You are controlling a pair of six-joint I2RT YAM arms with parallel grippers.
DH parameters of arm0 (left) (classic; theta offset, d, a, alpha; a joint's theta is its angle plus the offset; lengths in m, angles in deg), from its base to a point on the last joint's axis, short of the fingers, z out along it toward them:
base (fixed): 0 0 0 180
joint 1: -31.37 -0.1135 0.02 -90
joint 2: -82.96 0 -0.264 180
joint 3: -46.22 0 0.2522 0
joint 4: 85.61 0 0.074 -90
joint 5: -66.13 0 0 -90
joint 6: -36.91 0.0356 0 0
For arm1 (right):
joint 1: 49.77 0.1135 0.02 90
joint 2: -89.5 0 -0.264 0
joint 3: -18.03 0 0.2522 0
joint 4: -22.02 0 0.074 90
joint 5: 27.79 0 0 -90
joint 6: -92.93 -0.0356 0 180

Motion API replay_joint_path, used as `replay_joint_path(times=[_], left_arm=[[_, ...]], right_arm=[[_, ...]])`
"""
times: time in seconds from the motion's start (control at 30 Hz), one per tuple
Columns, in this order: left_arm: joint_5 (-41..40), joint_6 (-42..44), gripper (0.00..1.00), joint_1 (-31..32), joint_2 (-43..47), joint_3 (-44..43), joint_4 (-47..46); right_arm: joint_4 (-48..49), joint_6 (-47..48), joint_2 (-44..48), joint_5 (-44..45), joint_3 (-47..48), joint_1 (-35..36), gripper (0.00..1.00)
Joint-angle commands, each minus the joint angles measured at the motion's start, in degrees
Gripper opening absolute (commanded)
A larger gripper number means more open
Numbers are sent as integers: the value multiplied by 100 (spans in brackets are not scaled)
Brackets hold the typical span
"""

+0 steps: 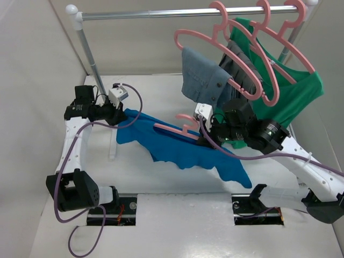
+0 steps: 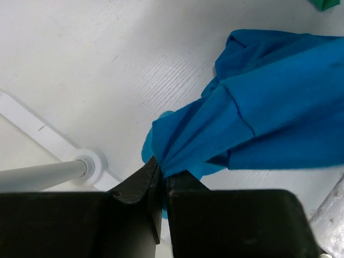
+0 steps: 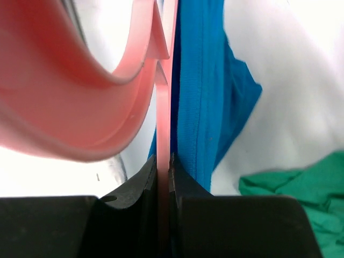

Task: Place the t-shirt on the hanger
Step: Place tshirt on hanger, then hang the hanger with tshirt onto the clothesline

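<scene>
Reading from the left, what does the left gripper (image 2: 161, 174) hold, and why there? (Student)

Its jaws are closed on a gathered fold at one end of the t-shirt (image 1: 183, 148), near the rack post (image 2: 43, 174). The pinch appears to anchor that end so the cloth spreads toward the other arm instead of slumping onto the table (image 1: 172, 226). (Tutor)

And how does the t-shirt lie? (Student)

It spans the middle of the scene between the two arms, lifted at the held end. Its long axis runs left to right, sloping toward the near right, where a loose corner droops lowest. (Tutor)

What of the hanger (image 1: 174, 130)? (Student)

It lies across the top of the t-shirt, its long axis roughly parallel to the cloth, its hook curling toward the far side where the rail (image 1: 183, 12) stands. The right gripper (image 3: 164, 161) is closed on a thin pink bar of it, with blue cloth just beside the bar. Whether cloth is also caught cannot be told. This grip probably steadies the hanger so a shoulder can be worked into the shirt's opening. The shoulder toward the left arm shows bare; the other is hidden. (Tutor)

Further right? (Student)

A green shirt (image 1: 290, 91) and grey garments (image 1: 201, 80) hang on similar hangers. (Tutor)
</scene>
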Motion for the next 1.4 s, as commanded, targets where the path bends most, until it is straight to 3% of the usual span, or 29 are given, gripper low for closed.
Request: replay_joint_path(times=[0.0, 0.07, 0.13, 0.2, 0.23, 0.33, 0.47, 0.6, 0.7, 0.87, 0.97, 1.2, 1.37], left_arm=[[-402, 115, 0, -77, -3, -21, -164], [-463, 202, 0, -77, -161, -21, -85], [-368, 518, 0, -77, -161, -21, 230], [-175, 992, 24, -77, -92, -21, 450], [9, 1116, 46, -77, -39, 49, 530], [64, 933, 62, -139, 242, 120, 391], [-383, -226, 100, -411, 673, 252, -722], [-937, -1166, 100, -657, 1016, 252, -1550], [-1778, -1895, 100, -658, 1244, 383, -2121], [-3308, -3167, 100, -658, 1403, 341, -2493], [-3803, -3638, 100, -658, 1456, 94, -2256], [-3601, -4148, 100, -526, 1640, 233, -1719], [-3654, -4341, 100, -324, 1755, 357, -1597]], right_arm=[[118, 122, 228, -366, 432, 267, 0], [179, 44, 228, -366, 617, 347, 0], [180, -141, 167, 204, 836, 400, 0], [-101, -378, -61, 599, 1319, 400, 0], [-189, -457, -166, 975, 1486, 469, 0], [-549, -695, -676, 1679, 2233, 654, 0], [-997, -879, -1335, 2627, 3270, 1023, 0], [-1306, -933, -1969, 3377, 4404, 1155, 0], [-1306, -933, -2434, 3860, 5010, 1208, 0], [-930, -626, -3224, 4547, 6424, 1340, 0], [-444, -441, -3419, 4547, 6691, 1393, 0], [2092, 69, -3813, 5013, 6481, 1516, 0], [3782, 499, -4604, 5382, 7068, 1516, 0]])
